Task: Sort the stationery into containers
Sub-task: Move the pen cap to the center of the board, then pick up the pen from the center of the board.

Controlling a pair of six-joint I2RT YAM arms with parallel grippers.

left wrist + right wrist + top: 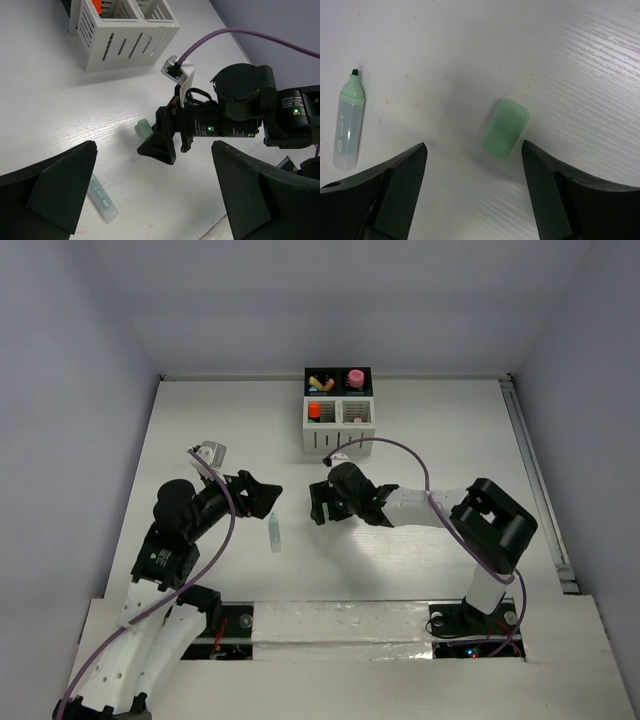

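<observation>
Seen from above, the desk organizer (pixel 340 430) stands at the far middle of the white table (pixel 450 430). Its left black back compartment holds yellow and orange pieces (pixel 320 380), and the right black one holds a pink piece (pixel 355 376). An orange-topped marker (pixel 314 411) stands in the left white slatted compartment. Well in front of the organizer, toward the arm bases and a little to its left, a green highlighter (pixel 274 533) lies flat on the table. The left gripper (pixel 268 500) hangs just beyond the highlighter, on the organizer's side of it, with its jaws spread wide and nothing between them. The right gripper (pixel 316 505) sits low in front of the organizer, facing the left one.

In the left wrist's view, the organizer is at the upper left with its white slatted walls toward the camera. In front of it a green cap (pixel 143 129) lies on the table, just beside the tip of one of the right gripper's jaws. The highlighter lies farther from the organizer, partly hidden behind one of the left gripper's own jaws.

In the right wrist's view, the cap lies on its side between the right gripper's two jaws. Bare table shows on both sides of it, so this pincer is open and grips nothing. The highlighter lies off to the left, apart from the cap, uncapped, with its dark tip showing.
</observation>
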